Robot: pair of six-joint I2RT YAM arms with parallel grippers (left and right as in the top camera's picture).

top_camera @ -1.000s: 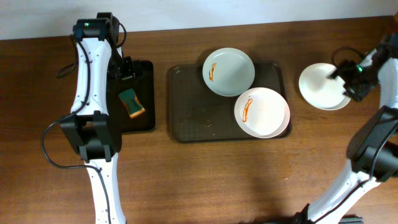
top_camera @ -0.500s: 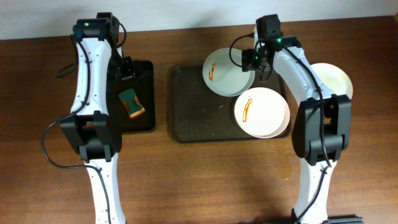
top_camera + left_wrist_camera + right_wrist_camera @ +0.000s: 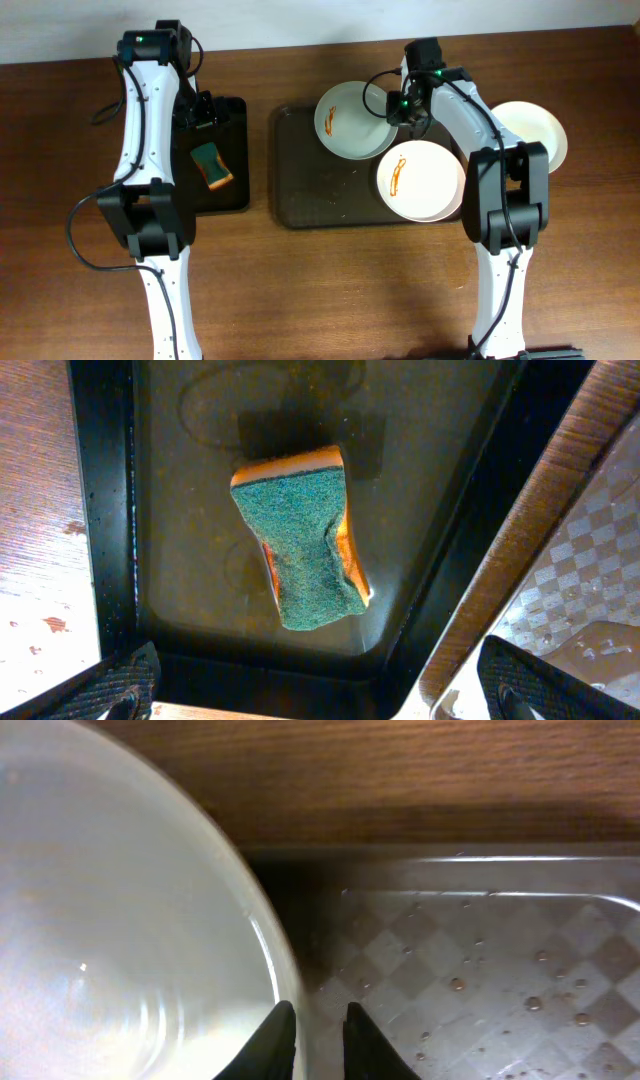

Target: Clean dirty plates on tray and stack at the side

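Now, right claw (image 3: 313,1040) closing on the right rim of the upper dirty plate (image 3: 346,122).

On my overhead feed I see a black dish (image 3: 230,125) at nine o'clock on the brown wooden table (image 3: 330,290). A sponge (image 3: 211,165), green scouring face up over orange, lies inside it. A pale wall (image 3: 300,20) runs along twelve o'clock.

Two stained plates (image 3: 340,130) (image 3: 425,185), one clean plate (image 3: 535,130), one brown tray (image 3: 310,190), one black tray (image 3: 235,195), one sponge (image 3: 211,165).
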